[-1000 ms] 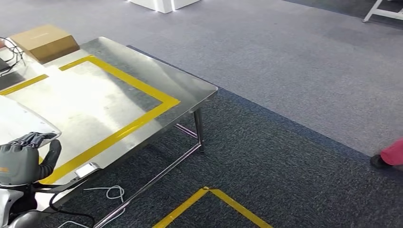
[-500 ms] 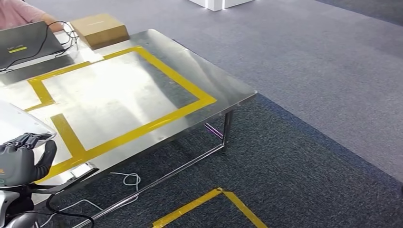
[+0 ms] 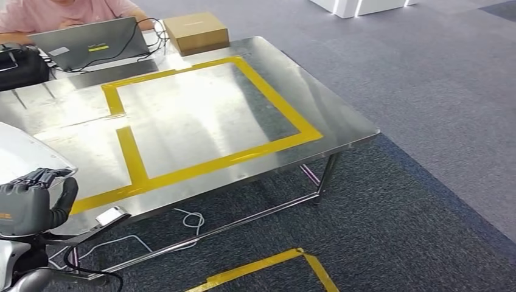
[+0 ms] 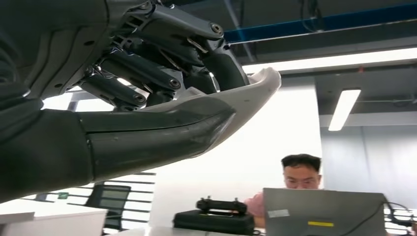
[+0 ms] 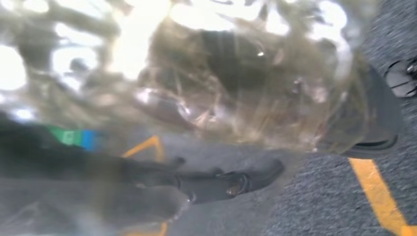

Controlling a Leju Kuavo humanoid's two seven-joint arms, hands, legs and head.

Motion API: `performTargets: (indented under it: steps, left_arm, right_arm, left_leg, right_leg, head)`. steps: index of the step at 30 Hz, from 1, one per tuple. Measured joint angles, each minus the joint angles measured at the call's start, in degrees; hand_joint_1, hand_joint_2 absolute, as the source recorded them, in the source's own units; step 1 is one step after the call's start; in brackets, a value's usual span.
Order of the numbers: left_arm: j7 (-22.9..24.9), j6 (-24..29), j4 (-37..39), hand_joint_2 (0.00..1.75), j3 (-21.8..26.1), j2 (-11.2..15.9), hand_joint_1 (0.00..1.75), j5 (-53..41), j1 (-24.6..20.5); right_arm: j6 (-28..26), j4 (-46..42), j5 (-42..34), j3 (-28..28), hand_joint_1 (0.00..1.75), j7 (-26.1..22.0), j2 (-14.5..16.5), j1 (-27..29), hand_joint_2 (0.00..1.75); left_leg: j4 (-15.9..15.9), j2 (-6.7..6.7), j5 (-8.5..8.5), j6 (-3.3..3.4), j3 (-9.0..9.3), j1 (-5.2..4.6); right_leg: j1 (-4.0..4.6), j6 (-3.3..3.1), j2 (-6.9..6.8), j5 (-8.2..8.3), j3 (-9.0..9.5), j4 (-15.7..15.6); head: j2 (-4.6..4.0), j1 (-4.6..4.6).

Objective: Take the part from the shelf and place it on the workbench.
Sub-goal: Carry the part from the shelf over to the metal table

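Steel workbench (image 3: 341, 121), yellow tape (image 3: 201, 167), brown box (image 3: 195, 31)

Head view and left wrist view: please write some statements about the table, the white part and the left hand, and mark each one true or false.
1. The left hand holds the white part. True; in the left wrist view its fingers wrap over the part's edge.
2. The white part already lies flat inside the yellow tape rectangle on the table. False; it is in the hand at the table's near corner.
3. A cardboard box stands at the far edge of the table. True.
4. The laptop is closed. False; it is open, and a person sits behind it.
5. A white cable lies on the floor under the table. True.
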Motion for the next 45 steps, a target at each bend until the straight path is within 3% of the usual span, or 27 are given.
performTargets:
  steps: [2, 4, 6, 7, 8, 9, 11, 13, 14, 15, 16, 18, 20, 21, 22, 23, 24, 26, 28, 30, 31, 35, 39, 41, 45]
  left_arm:
    - [0.0, 0.0, 0.0, 1.75, 0.0, 0.0, 1.75, 0.0, 0.1]
    - [0.0, 0.0, 0.0, 1.75, 0.0, 0.1, 1.75, 0.0, -0.2]
    - [0.0, 0.0, 0.1, 1.75, 0.0, 0.0, 1.75, 0.0, -0.3]
    - [0.0, 0.0, 0.2, 1.75, 0.0, 0.0, 1.75, 0.0, -0.2]
    - [0.0, 0.0, 0.2, 1.75, 0.0, 0.0, 1.75, 0.0, -0.2]
    - [0.0, 0.0, 0.3, 1.75, 0.0, 0.0, 1.75, 0.1, -0.2]
    - [0.0, 0.0, 0.3, 1.75, 0.0, 0.0, 1.75, 0.1, -0.2]
    - [0.0, 0.0, 0.3, 1.75, 0.0, 0.0, 1.75, 0.1, -0.3]
    - [0.0, 0.0, 0.3, 1.75, 0.0, 0.0, 1.75, 0.1, -0.3]
    - [0.0, 0.0, 0.3, 1.75, 0.0, 0.0, 1.75, 0.1, -0.3]
    - [0.0, 0.0, 0.3, 1.75, 0.0, 0.0, 1.75, 0.1, -0.2]
    - [0.0, 0.0, 0.3, 1.75, 0.0, 0.0, 1.75, 0.1, -0.3]
    - [0.0, -0.1, 0.3, 1.75, -0.1, -0.1, 1.75, 0.0, -0.5]
    - [0.0, -0.1, 0.4, 1.75, -0.1, -0.2, 1.75, 0.0, -0.6]
    - [0.0, -0.2, 0.4, 1.75, -0.2, -0.2, 1.75, 0.0, -0.6]
    - [0.0, -0.3, 0.4, 1.75, -0.3, -0.3, 1.75, 0.0, -0.5]
    - [0.0, -0.3, 0.5, 1.75, -0.3, -0.3, 1.75, 0.0, -0.5]
    - [0.0, -0.4, 0.5, 1.75, -0.4, -0.4, 1.75, 0.0, -0.6]
    - [0.0, -0.5, 0.5, 1.75, -0.4, -0.4, 1.75, 0.0, -0.7]
    - [0.0, -0.6, 0.5, 1.75, -0.5, -0.4, 1.75, 0.0, -0.7]
    - [0.0, -0.6, 0.5, 1.75, -0.5, -0.4, 1.75, 0.0, -0.6]
    - [-0.1, -0.9, 0.5, 1.75, -0.5, -0.3, 1.75, -0.1, -0.8]
    - [-0.3, -0.9, 0.6, 1.75, -0.6, -0.3, 1.75, -0.1, -1.1]
    - [-0.4, -0.9, 0.6, 1.75, -0.8, -0.3, 1.75, -0.1, -1.3]
    - [-0.8, -0.8, 0.7, 1.75, -1.4, -0.3, 1.75, -0.1, -1.9]
  right_arm:
    - [0.0, 0.0, 0.0, 0.0, 0.00, 0.1, 0.0, 0.0, 0.00]
    - [0.0, 0.0, 0.0, 0.0, 0.00, 0.1, -0.1, 0.0, 0.00]
    - [0.0, 0.0, 0.0, 0.0, 0.00, 0.2, -0.1, 0.2, 0.00]
    - [0.0, 0.0, 0.0, 0.0, 0.00, 0.2, -0.1, 0.2, 0.00]
    - [0.0, 0.0, 0.0, 0.0, 0.00, 0.3, -0.1, 0.3, 0.00]
    - [0.1, 0.0, 0.0, 0.0, 0.00, 0.4, -0.1, 0.2, 0.00]
    - [0.1, 0.0, 0.0, 0.0, 0.00, 0.4, 0.0, 0.1, 0.00]
    - [0.1, 0.0, 0.0, 0.0, 0.00, 0.3, -0.1, 0.0, 0.00]
    - [0.1, 0.0, 0.0, 0.0, 0.00, 0.4, -0.1, 0.0, 0.00]
    - [0.1, 0.0, 0.0, 0.0, 0.00, 0.4, -0.1, -0.1, 0.00]
    - [0.1, 0.0, 0.0, 0.0, 0.00, 0.6, -0.1, -0.1, 0.00]
    - [0.1, 0.0, 0.0, 0.0, 0.00, 0.6, -0.2, -0.2, 0.00]
    - [0.1, 0.0, 0.0, 0.0, 0.00, 0.4, -0.2, -0.1, 0.00]
    - [0.1, 0.0, 0.0, 0.0, 0.00, 0.3, -0.2, 0.0, 0.00]
    - [0.2, 0.0, 0.0, 0.0, 0.00, 0.4, -0.2, 0.1, 0.00]
    - [0.2, 0.0, 0.0, 0.0, 0.00, 0.4, -0.2, 0.2, 0.00]
    - [0.2, 0.0, 0.0, 0.0, 0.00, 0.5, -0.2, 0.2, 0.00]
    - [0.2, 0.0, -0.2, 0.0, 0.00, 0.5, -0.2, 0.1, 0.00]
    - [0.3, 0.0, -0.5, 0.0, 0.00, 0.1, -0.2, 0.0, 0.00]
    - [0.4, 0.0, -0.9, 0.0, 0.00, -0.2, -0.2, -0.1, 0.00]
    - [0.6, 0.0, -1.1, 0.0, 0.00, -0.2, -0.2, -0.1, 0.00]
    - [2.0, 0.0, -2.1, 0.0, 0.00, -0.2, -0.2, -0.2, 0.00]
    - [2.7, 0.0, -2.3, 0.0, 0.00, -0.2, -0.2, -0.2, 0.00]
    - [3.0, 0.0, -2.4, 0.0, 0.00, -0.2, -0.2, -0.2, 0.00]
    - [3.8, 0.0, -3.1, -0.1, 0.00, -0.2, -0.2, -0.2, 0.00]
  left_leg:
    - [1.4, 2.04, -0.88, -0.53, -0.73, -0.09]
    - [6.8, 5.74, -4.01, -0.96, -3.26, -0.21]
    - [14.0, 7.05, -7.02, -1.24, -6.69, -0.06]
    - [15.7, 7.23, -7.22, -1.26, -7.54, -0.02]
    - [15.5, 7.36, -6.33, -1.19, -7.35, -0.03]
    - [13.0, 7.70, -4.53, -1.00, -6.00, -0.08]
    - [5.5, 10.47, -1.27, -0.33, -2.00, -0.58]
    - [1.2, 13.11, -0.61, 0.32, 0.10, -1.24]
    - [0.8, 13.30, -0.95, 0.54, 0.14, -1.48]
    - [0.6, 12.51, -0.91, 0.78, 0.09, -1.44]
    - [0.4, 11.70, -0.80, 1.05, 0.17, -1.31]
    - [0.0, 10.11, -0.55, 1.72, 0.40, -0.91]
    - [-0.1, 8.51, -0.48, 2.18, 0.36, -0.73]
    - [-0.1, 7.63, -0.50, 2.25, 0.32, -0.74]
    - [-0.1, 6.72, -0.51, 2.29, 0.33, -0.75]
    - [0.0, 5.80, -0.53, 2.28, 0.40, -0.77]
    - [0.0, 4.91, -0.56, 2.23, 0.54, -0.76]
    - [0.1, 3.46, -0.69, 1.99, 0.79, -0.79]
    - [0.3, 2.28, -0.72, 1.47, 0.57, -0.74]
    - [0.2, 1.29, -0.47, 0.71, 0.19, -0.51]
    - [0.1, 1.07, -0.36, 0.65, 0.21, -0.42]
    - [-0.2, 0.95, -0.26, 2.84, 0.52, -0.49]
    - [-0.3, 1.21, -0.19, 2.75, 0.66, -0.35]
    - [-0.4, 1.31, -0.15, 2.30, 0.70, -0.29]
    - [-0.6, 1.34, -0.23, 0.00, 0.73, 0.00]
  right_leg:
    - [-0.07, -0.73, -1.47, 0.19, 0.20, -0.2]
    - [0.00, -1.26, -3.11, 0.16, 0.30, -0.3]
    - [0.20, -1.54, -4.86, -0.05, 0.34, -0.3]
    - [0.28, -1.60, -5.72, -0.17, 0.40, -0.3]
    - [0.36, -1.63, -6.56, -0.31, 0.52, -0.3]
    - [0.43, -1.60, -7.33, -0.47, 0.73, -0.3]
    - [0.70, -1.42, -8.70, -0.90, 1.21, -0.3]
    - [1.12, -0.92, -9.97, -1.37, 1.55, -0.3]
    - [1.29, -0.65, -10.71, -1.54, 1.69, -0.4]
    - [1.40, -0.34, -11.52, -1.72, 1.98, -0.5]
    - [1.38, -0.02, -11.46, -2.03, 2.12, -0.4]
    - [1.18, 0.56, -8.52, -3.95, 1.10, 2.3]
    - [0.88, 0.80, -4.86, -7.44, -2.65, 9.6]
    - [0.81, 0.84, -4.23, -8.73, -4.77, 13.4]
    - [0.79, 0.84, -3.99, -9.03, -6.34, 15.8]
    - [0.79, 0.80, -3.88, -8.05, -6.89, 15.9]
    - [0.77, 0.71, -3.65, -5.96, -6.32, 13.8]
    - [0.66, 0.38, -1.98, -1.38, -3.40, 6.1]
    - [0.55, -0.02, -0.23, 0.22, -1.20, 1.0]
    - [0.69, -0.49, -0.18, 0.08, -0.64, 0.1]
    - [0.74, -0.59, -0.40, 0.20, -0.64, 0.0]
    - [0.75, -0.63, -0.62, 0.43, -0.29, -0.6]
    - [1.01, -0.93, -0.40, 0.45, -0.28, -0.5]
    - [1.09, -1.10, -0.35, 0.43, -0.31, -0.4]
    - [1.22, -1.24, -0.33, 0.36, -0.36, -0.3]
  head:
    - [0.00, -0.22]
    - [0.00, -0.52]
    - [0.00, -0.61]
    - [0.00, -0.61]
    - [0.00, -0.61]
    - [0.00, -0.62]
    - [0.00, -0.61]
    - [0.00, -0.59]
    - [-0.01, -0.58]
    - [0.00, -0.60]
    - [-0.01, -0.55]
    - [0.00, -0.23]
    - [0.00, 0.12]
    - [0.00, 0.18]
    - [0.00, 0.18]
    - [0.00, 0.19]
    - [0.00, 0.19]
    - [0.00, 0.19]
    - [0.00, 0.15]
    - [0.00, 0.13]
    - [-0.01, 0.14]
    - [-0.01, 0.00]
    - [-0.01, 0.01]
    - [-0.01, 0.01]
    - [0.00, 0.03]
